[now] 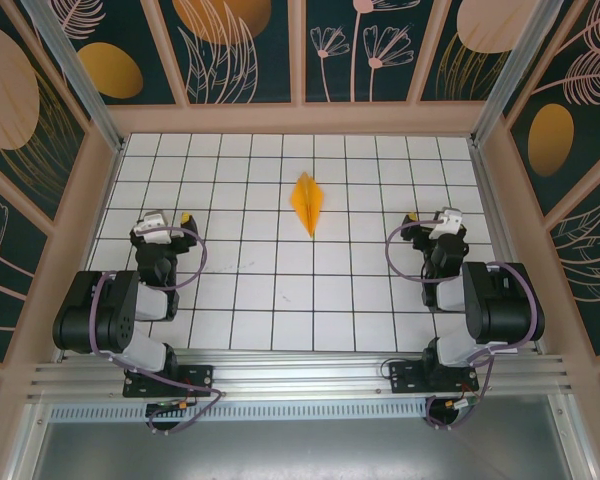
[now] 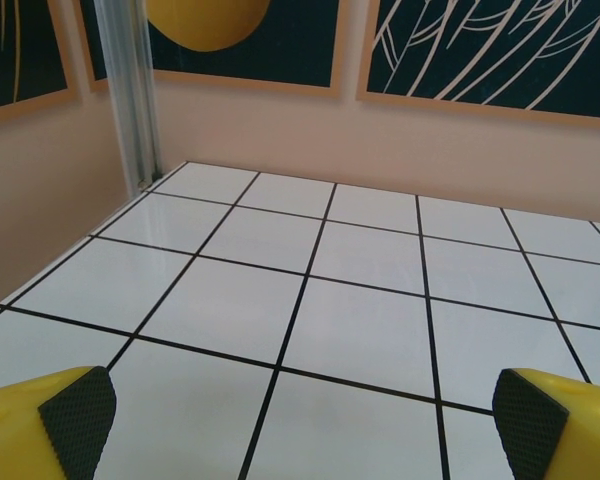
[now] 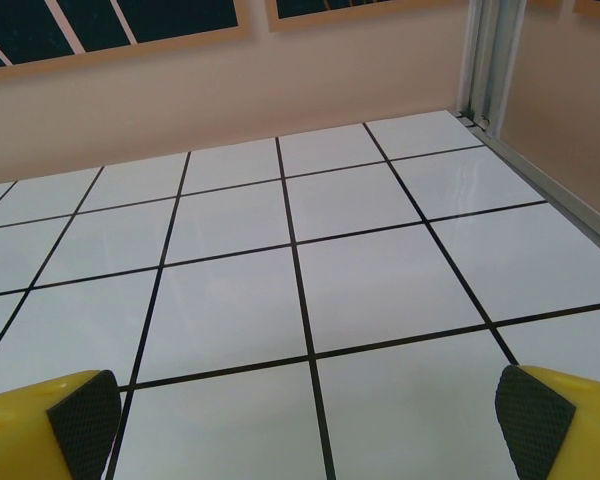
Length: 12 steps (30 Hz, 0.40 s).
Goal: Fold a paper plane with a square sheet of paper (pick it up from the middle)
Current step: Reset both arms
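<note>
Orange-yellow paper: one paper plane (image 1: 307, 203), a narrow folded dart, flat on the white tiled table (image 1: 280, 290). It lies between the two grippers and a little ahead of both, well apart from each: to the right of the left gripper (image 1: 170, 221), to the left of the right gripper (image 1: 430, 220). Both stand spread wide, holding nothing. Each has two yellow fingers (image 3: 20, 412) with black pads (image 2: 78, 415), hanging over bare tile.

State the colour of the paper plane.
Orange-yellow; the paper plane shows best in the top external view.
</note>
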### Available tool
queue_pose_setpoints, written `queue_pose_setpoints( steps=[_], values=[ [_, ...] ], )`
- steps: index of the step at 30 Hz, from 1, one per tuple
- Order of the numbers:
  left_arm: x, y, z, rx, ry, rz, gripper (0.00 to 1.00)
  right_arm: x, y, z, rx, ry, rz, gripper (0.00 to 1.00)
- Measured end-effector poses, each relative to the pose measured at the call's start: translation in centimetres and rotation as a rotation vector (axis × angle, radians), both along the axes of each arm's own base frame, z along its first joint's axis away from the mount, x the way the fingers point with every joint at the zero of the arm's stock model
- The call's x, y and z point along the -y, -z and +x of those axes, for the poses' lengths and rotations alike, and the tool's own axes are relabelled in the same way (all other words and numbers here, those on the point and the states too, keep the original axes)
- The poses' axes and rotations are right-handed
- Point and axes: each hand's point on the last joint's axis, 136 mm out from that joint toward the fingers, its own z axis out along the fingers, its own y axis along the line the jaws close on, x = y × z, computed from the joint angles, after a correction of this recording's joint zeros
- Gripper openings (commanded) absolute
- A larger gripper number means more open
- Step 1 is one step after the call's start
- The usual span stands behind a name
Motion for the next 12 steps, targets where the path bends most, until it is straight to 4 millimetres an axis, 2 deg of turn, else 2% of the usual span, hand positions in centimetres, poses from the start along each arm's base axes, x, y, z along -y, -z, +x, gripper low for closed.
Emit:
queue_pose_setpoints(
  steps=[12],
  values=[
    [0.29, -0.29, 0.36, 0.005, 0.018, 0.004, 0.98, 0.00, -0.02, 0.00, 0.001, 0.000, 0.000, 0.99]
  ],
)
